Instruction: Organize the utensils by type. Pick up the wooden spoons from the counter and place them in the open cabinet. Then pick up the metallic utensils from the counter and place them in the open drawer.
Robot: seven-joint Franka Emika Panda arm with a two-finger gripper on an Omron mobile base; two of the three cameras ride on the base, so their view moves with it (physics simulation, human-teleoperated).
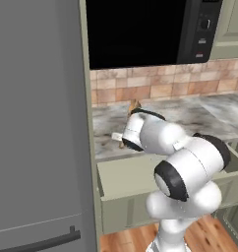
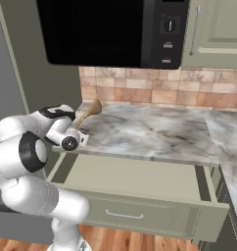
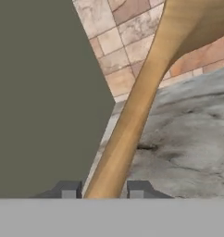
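Here the step in hand looks to be lifting a wooden spoon (image 3: 132, 115) off the counter (image 2: 154, 132), and doing it well likely means keeping the handle centred and lifting straight before turning toward the cabinet, since the tall panel at far left stands close. From left to right in the hand view: left fingertip (image 3: 70, 190), spoon handle, right fingertip. The gripper (image 3: 103, 190) is narrowed around the handle, seemingly gripping it; the bowl points away toward the backsplash (image 3: 118, 41).
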